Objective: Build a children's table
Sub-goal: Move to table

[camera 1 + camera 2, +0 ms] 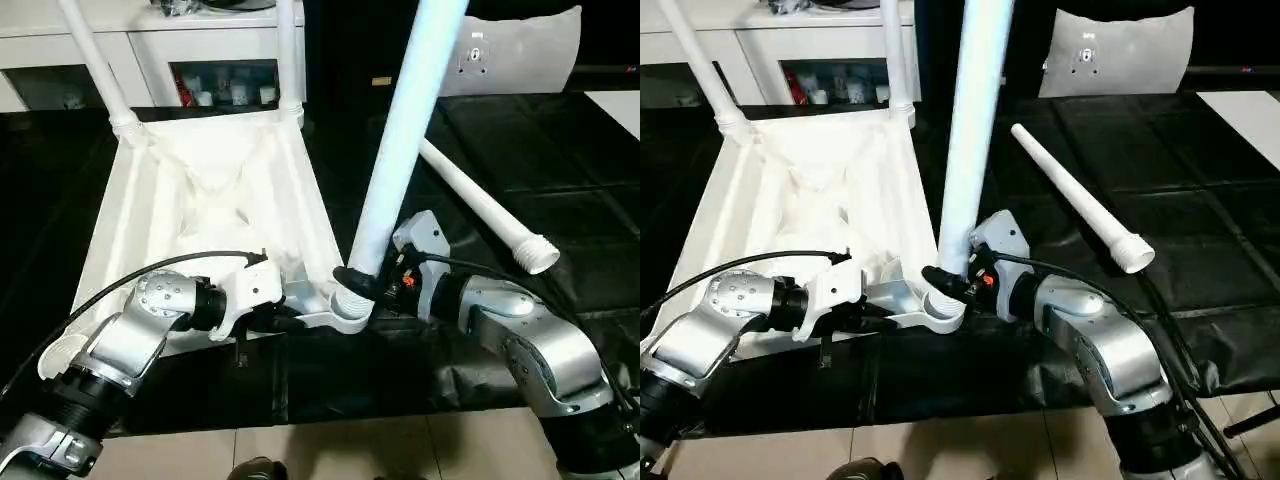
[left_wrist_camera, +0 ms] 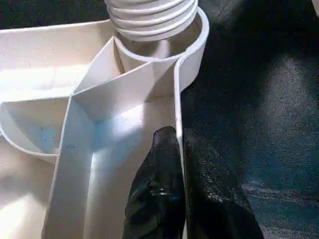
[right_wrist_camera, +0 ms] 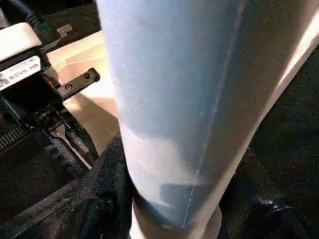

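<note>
So there's one table top (image 1: 200,200) lying underside up, and four legs: two already standing in the far corner sockets, one loose leg (image 1: 490,215) lying on the black mat (image 1: 560,170) beyond the right gripper (image 1: 368,282), and one upright leg (image 1: 405,130) between that gripper's fingers, its threaded end at the near corner socket (image 2: 192,47). Right jaws are about half spread, clamped round that leg. Left gripper (image 2: 180,159) is pinched on the top's edge rib just left of that socket.
</note>
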Motion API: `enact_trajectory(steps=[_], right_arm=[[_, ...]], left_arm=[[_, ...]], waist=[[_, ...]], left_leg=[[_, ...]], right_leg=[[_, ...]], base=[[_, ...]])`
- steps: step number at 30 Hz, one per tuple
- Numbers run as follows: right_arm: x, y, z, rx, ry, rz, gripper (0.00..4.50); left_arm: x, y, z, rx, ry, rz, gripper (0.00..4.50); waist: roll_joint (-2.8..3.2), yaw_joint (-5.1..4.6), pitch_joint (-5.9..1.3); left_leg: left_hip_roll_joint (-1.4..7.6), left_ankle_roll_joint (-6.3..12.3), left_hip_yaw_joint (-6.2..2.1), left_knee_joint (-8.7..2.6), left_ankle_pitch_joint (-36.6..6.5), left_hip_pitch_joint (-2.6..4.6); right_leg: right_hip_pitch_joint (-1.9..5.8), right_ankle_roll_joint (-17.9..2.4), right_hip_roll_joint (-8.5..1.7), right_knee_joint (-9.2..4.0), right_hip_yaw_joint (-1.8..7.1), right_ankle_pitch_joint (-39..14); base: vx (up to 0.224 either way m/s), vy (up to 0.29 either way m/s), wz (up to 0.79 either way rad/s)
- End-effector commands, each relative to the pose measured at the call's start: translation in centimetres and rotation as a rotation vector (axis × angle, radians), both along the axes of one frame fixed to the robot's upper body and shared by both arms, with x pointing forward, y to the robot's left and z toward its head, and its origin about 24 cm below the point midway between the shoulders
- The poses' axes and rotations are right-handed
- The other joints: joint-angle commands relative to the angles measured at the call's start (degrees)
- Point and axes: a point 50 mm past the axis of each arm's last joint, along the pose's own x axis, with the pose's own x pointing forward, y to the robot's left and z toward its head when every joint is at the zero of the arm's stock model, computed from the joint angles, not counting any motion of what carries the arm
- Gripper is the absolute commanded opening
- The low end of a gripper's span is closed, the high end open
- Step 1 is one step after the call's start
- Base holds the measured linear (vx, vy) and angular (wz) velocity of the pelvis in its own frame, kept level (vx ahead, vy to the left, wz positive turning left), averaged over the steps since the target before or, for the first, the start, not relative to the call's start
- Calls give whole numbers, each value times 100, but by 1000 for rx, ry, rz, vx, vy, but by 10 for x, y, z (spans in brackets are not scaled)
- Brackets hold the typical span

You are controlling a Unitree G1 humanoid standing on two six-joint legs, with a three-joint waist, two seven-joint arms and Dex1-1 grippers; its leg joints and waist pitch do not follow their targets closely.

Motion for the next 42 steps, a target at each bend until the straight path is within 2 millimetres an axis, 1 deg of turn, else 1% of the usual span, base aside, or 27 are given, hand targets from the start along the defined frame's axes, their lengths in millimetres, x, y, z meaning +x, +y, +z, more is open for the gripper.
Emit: enact_trajectory(steps=[1,2,3,8,12,17,21,23,24,25,26,27,29,30,31,32,33,34,35,36,37,39,40,41,42], right_arm=[[-4,5,-11,-30,56,41,189],[-4,6,-12,-29,60,45,189],[-4,6,-13,-28,66,48,189],[-5,9,-14,-28,77,76,189],[-5,11,-11,-14,82,89,189],[-4,10,-12,-19,85,91,189],[-3,8,-17,-38,88,89,189],[-2,8,-20,-33,97,82,189],[-1,8,-23,-30,106,75,189],[-1,8,-25,-27,117,70,189],[0,7,-28,-25,125,67,189],[0,6,-31,-17,138,62,189],[-2,0,-40,20,183,42,189],[-2,0,-40,20,183,42,189],[-3,-2,-42,32,193,37,189],[-5,-4,-45,56,208,24,189],[-6,-7,-48,78,221,11,189],[-9,-11,-53,99,234,-4,189],[-10,-12,-53,101,236,-5,189],[-12,-13,-56,107,240,-13,189],[-14,-15,-59,117,240,-18,189],[-16,-16,-61,123,238,-20,189],[-20,-17,-64,127,229,-25,189],[-27,-18,-67,120,201,-20,189],[-29,-19,-67,106,188,-16,189]], left_arm=[[-3,-6,-4,35,11,-69,0],[-3,-6,-3,35,9,-73,0],[-2,-6,-3,35,7,-75,0],[-2,-5,-2,45,2,-90,0],[-2,-5,-2,50,-1,-97,0],[-1,-4,-1,48,-7,-102,0],[-1,-5,2,27,-9,-122,0],[-2,-5,2,20,-5,-134,0],[-3,-5,3,17,-3,-139,0],[-3,-5,3,13,-1,-143,0],[-4,-6,3,10,0,-145,0],[-4,-6,3,7,1,-145,0],[-3,-6,4,-14,-1,-130,0],[-3,-6,4,-14,-1,-130,0],[-2,-6,5,-17,-3,-125,0],[-2,-5,5,-19,-3,-117,0],[-1,-5,5,-22,-3,-111,0],[0,-4,5,-25,-3,-106,0],[0,-4,5,-25,-3,-106,0],[0,-4,5,-29,-4,-102,0],[1,-3,6,-33,-5,-97,0],[1,-3,6,-36,-6,-93,0],[2,-3,6,-41,-8,-86,0],[3,-2,6,-43,-12,-75,0],[3,-2,6,-43,-13,-73,0]], waist=[[-30,-3,-311],[-57,-10,-306],[-46,1,-307],[-53,-4,-300],[-55,3,-297],[-63,4,-311],[-63,5,-311],[-62,5,-305],[-29,10,-317],[-39,0,-311],[-20,2,-312],[-33,-2,-315],[-10,5,-324],[-21,8,-324],[-13,12,-325],[8,21,-336],[-9,25,-340],[12,36,-354],[2,36,-352],[27,41,-353],[33,48,-358],[21,51,-351],[63,63,-353],[64,68,-350],[55,81,-353]], left_leg=[[597,146,-251,-448,-772,152],[599,151,-247,-453,-778,147],[598,148,-252,-450,-776,141],[604,118,-252,-462,-866,151],[607,98,-254,-470,-879,148],[611,75,-253,-471,-862,151],[613,85,-253,-470,-853,147],[615,65,-255,-477,-926,146],[616,40,-260,-474,-962,155],[621,26,-259,-485,-991,157],[616,2,-263,-484,-1031,157],[615,-15,-259,-482,-1063,156],[614,-36,-262,-481,-1104,158],[622,-40,-260,-483,-1113,158],[620,-41,-260,-482,-1108,158],[622,-31,-262,-479,-1069,162],[625,-9,-260,-479,-1031,157],[626,-9,-268,-478,-1012,160],[622,13,-258,-477,-1001,155],[626,6,-265,-481,-1025,155],[626,1,-267,-481,-1046,160],[622,10,-264,-486,-1094,155],[623,-4,-270,-481,-1107,153],[631,-30,-265,-489,-1189,158],[634,-30,-267,-496,-1212,167]], right_leg=[[155,-1520,-633,-392,342,-238],[159,-1516,-634,-396,346,-241],[167,-1515,-647,-392,347,-270],[151,-1495,-642,-406,349,-403],[146,-1506,-644,-405,351,-398],[150,-1502,-648,-398,350,-349],[150,-1518,-653,-399,351,-328],[148,-1518,-653,-407,350,-416],[144,-1521,-655,-403,350,-441],[138,-1517,-646,-409,349,-447],[137,-1536,-650,-405,352,-437],[143,-1550,-656,-409,354,-432],[149,-1576,-661,-409,356,-410],[150,-1593,-663,-412,359,-376],[150,-1600,-659,-409,358,-356],[154,-1608,-658,-399,355,-259],[158,-1616,-655,-393,354,-154],[166,-1623,-656,-380,346,-105],[163,-1640,-651,-382,342,-31],[165,-1648,-654,-384,337,9],[168,-1654,-651,-380,335,18],[172,-1664,-656,-393,338,-44],[170,-1659,-666,-391,338,-67],[167,-1636,-662,-410,340,-116],[169,-1605,-655,-415,339,-87]], base=[[0,0,0],[0,0,0],[0,0,0],[0,0,0],[0,0,0],[0,0,0],[0,0,0],[0,0,0],[0,0,0],[0,0,0],[0,0,0],[0,0,0],[0,0,0],[0,0,0],[0,0,0],[0,0,0],[0,0,0],[0,0,0],[0,0,0],[0,0,0],[0,0,0],[0,0,0],[0,0,0],[0,0,0],[0,0,0]])
